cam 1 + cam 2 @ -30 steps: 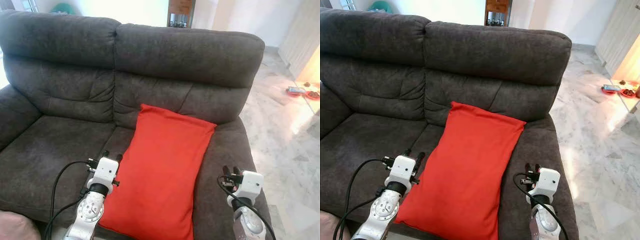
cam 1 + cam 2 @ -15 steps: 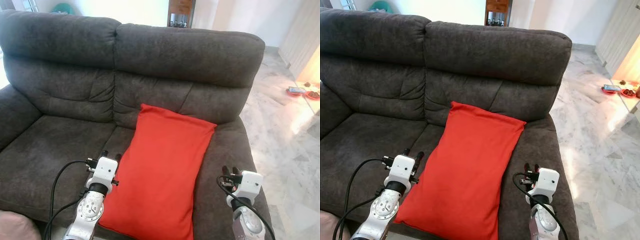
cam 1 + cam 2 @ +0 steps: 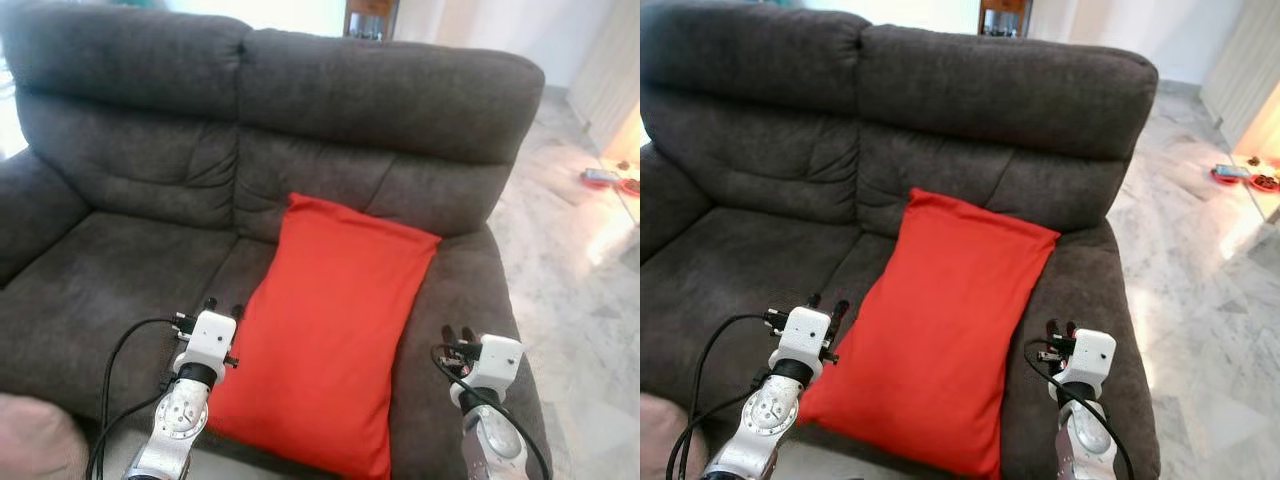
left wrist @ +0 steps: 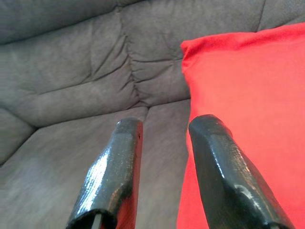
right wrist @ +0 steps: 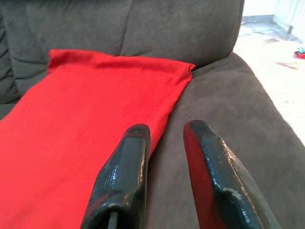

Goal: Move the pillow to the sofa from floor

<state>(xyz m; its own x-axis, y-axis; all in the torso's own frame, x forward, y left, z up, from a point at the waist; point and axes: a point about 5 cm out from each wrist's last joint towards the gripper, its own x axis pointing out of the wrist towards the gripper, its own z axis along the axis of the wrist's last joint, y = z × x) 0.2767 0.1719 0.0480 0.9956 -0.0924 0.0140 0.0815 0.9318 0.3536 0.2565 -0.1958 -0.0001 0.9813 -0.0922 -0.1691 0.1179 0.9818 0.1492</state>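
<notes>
1. We see the red pillow (image 3: 335, 335) lying lengthwise on the right seat of the dark grey sofa (image 3: 130, 150). Its far end leans against the lower backrest and its near end reaches the front edge of the seat cushion. Propped against the back like that, it looks settled and unlikely to slide.

2. Our left gripper (image 3: 223, 307) hovers just beside the pillow's left edge. In the left wrist view its fingers (image 4: 116, 171) stand narrowly apart with nothing between them; one is over bare seat fabric, the other over the red cover's edge.

3. Our right gripper (image 3: 458, 332) sits over the sofa's right armrest (image 3: 1110, 290), just beside the pillow's right edge. Its fingers (image 5: 125, 176) are likewise a little apart and empty.

4. We judge that the grippers flank the pillow because it was carried by its two long sides, and both now hold nothing.

5. With the pillow off the marble floor (image 3: 590, 290) and resting on the seat, we judge the task essentially done.
</notes>
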